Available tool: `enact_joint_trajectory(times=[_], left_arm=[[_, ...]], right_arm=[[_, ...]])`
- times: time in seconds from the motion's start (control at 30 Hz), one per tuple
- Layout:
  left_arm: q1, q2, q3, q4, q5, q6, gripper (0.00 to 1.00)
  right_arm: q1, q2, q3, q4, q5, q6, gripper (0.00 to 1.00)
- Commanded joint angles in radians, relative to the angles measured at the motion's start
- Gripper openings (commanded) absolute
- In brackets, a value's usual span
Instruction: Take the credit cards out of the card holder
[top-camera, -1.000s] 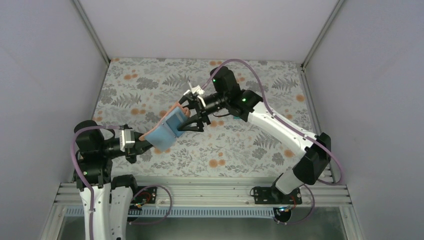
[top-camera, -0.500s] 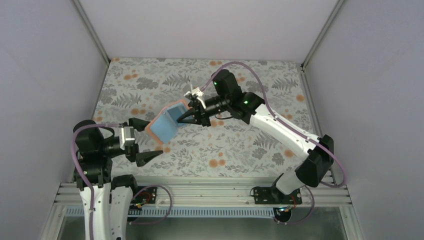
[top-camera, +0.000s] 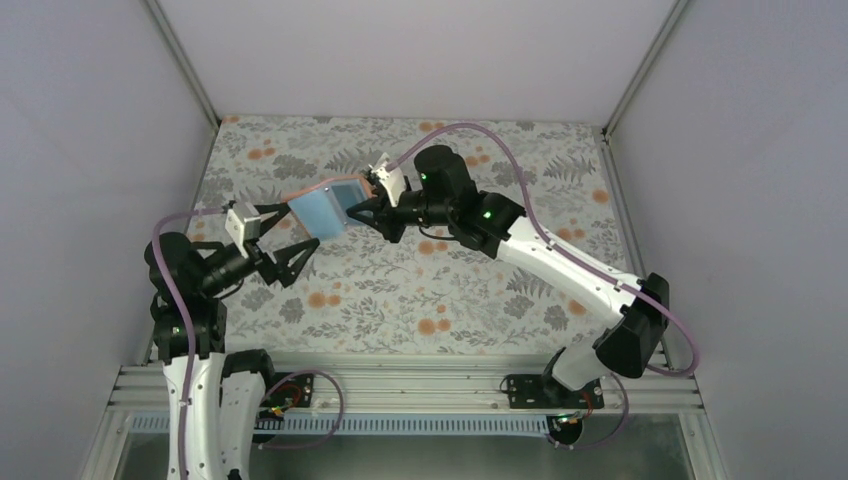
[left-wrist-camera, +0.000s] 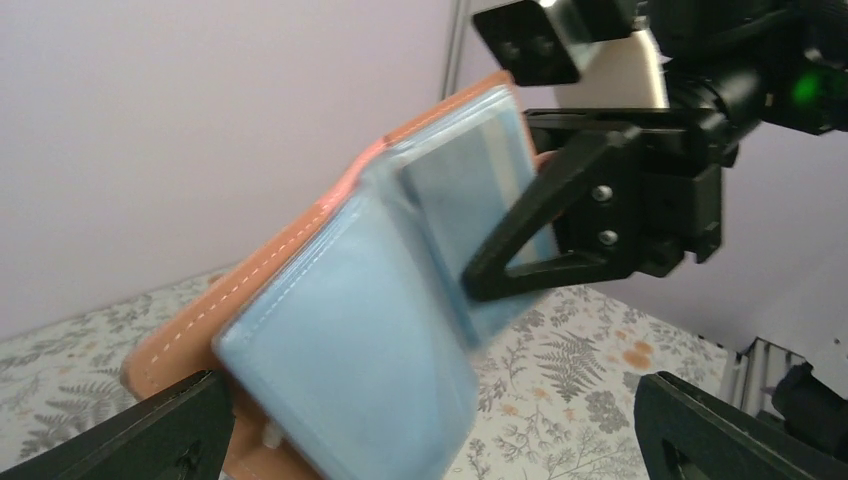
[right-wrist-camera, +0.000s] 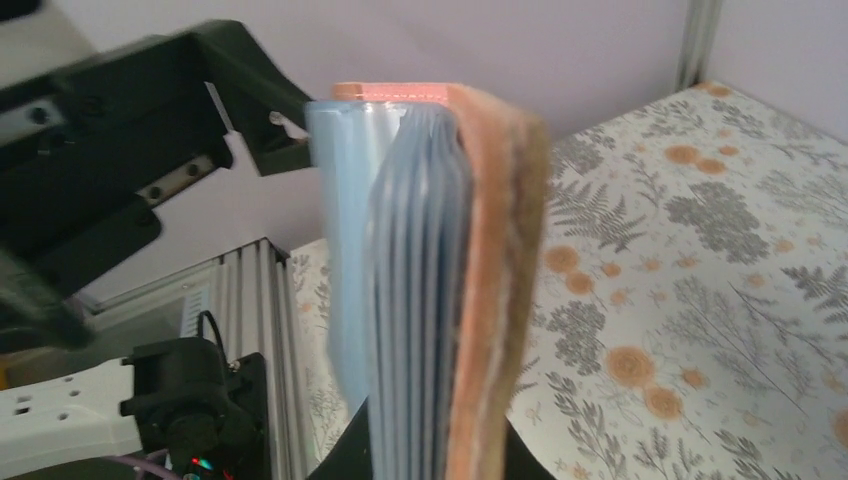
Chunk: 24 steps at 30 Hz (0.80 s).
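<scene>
Card holder (top-camera: 322, 208), a small folding wallet with a reddish-brown soft cover and light blue clear plastic sleeves, hangs in the air, with the fern-and-flower patterned bench (top-camera: 450, 290) below it. The right pincer (top-camera: 358, 212) is pressed together on the holder's right edge and carries it alone. The left pincer (top-camera: 304, 227) is spread wide around the holder's near-left end; whether a finger brushes it cannot be told.

The holder looks light and floppy, and its sleeves fan loosely and look slippery. The stitched cover seems the firmest place to hold. A card would likely need pinching at a sleeve mouth.

The credit cards cannot be told apart; only a pale rectangle shows behind the plastic. The wrist views are blurred, and the holder hides the right fingertips.
</scene>
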Motion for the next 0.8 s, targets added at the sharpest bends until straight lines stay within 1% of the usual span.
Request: enact_joint_trajectory(times=[0.0,0.13,0.27,0.3,0.57,0.67,0.77], left_arm=[[-0.005,0.013,-0.002,0.014,-0.059,-0.069,1.00],[-0.005,0.006,-0.022,0.064,-0.001,-0.117,1.00],[-0.006,0.007,-0.030,0.069,0.053,-0.105,1.00],[-0.007,0.005,-0.031,0.074,0.064,-0.105,1.00],[-0.008,0.009,-0.043,0.008,0.033,-0.078,1.00],[-0.008,0.010,-0.044,0.026,0.035,-0.091,1.00],[-0.008,0.020,-0.058,0.079,0.050,-0.148,1.00]], right_arm=[[0.016,-0.020,0.042,0.078,-0.095,-0.036,0.04],[0.017,-0.017,0.038,0.062,-0.168,-0.080,0.04],[0.016,-0.032,0.025,0.074,-0.296,-0.117,0.04],[0.017,-0.037,0.018,0.077,-0.305,-0.126,0.04],[0.012,-0.100,-0.008,0.084,-0.399,-0.190,0.04],[0.002,-0.123,-0.018,0.084,-0.415,-0.196,0.04],[0.000,-0.119,-0.011,0.061,-0.455,-0.213,0.05]])
